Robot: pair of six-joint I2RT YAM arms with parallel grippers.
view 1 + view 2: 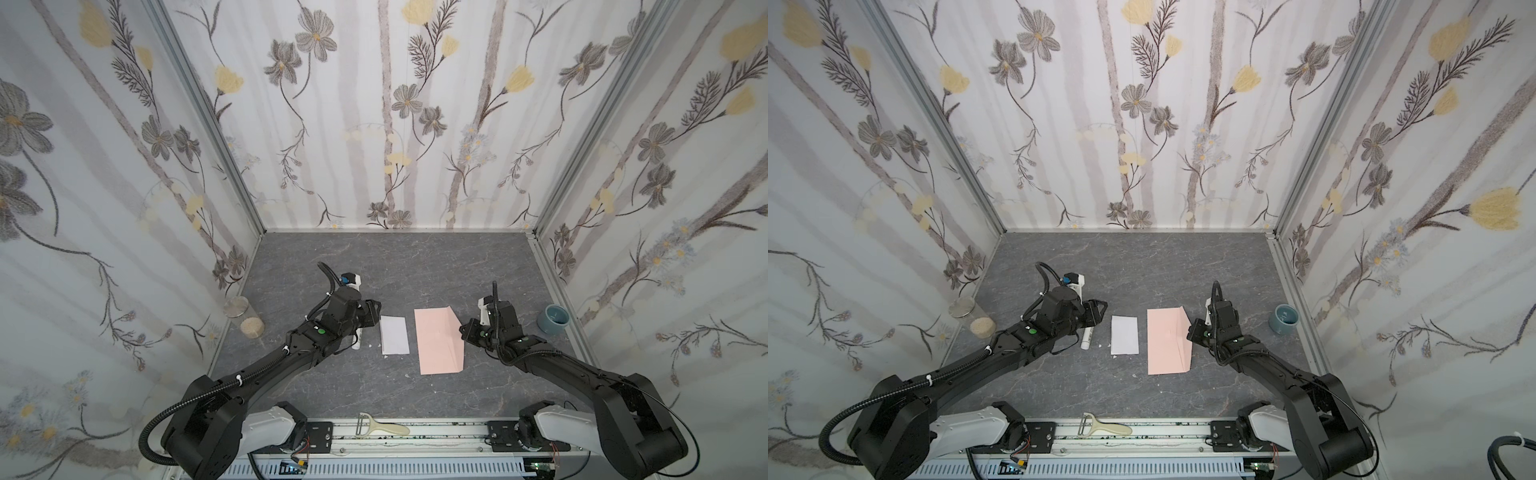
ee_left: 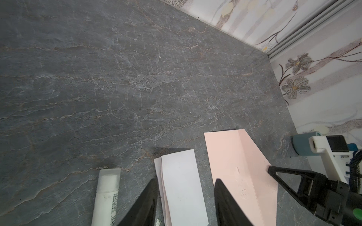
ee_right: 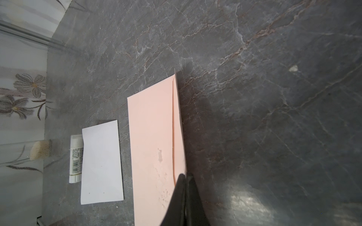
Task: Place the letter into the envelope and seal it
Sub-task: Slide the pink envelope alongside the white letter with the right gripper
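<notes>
The right gripper (image 3: pixel 184 176) clamped the raised flap of a pale pink paper envelope (image 3: pixel 150 146), while the left gripper (image 2: pixel 186 181), jaws parted, hovered over a white rectangular paper letter (image 3: pixel 100 162).

Folded white letter (image 1: pixel 393 335) lies just left of open-flapped pink envelope (image 1: pixel 434 343).
</notes>
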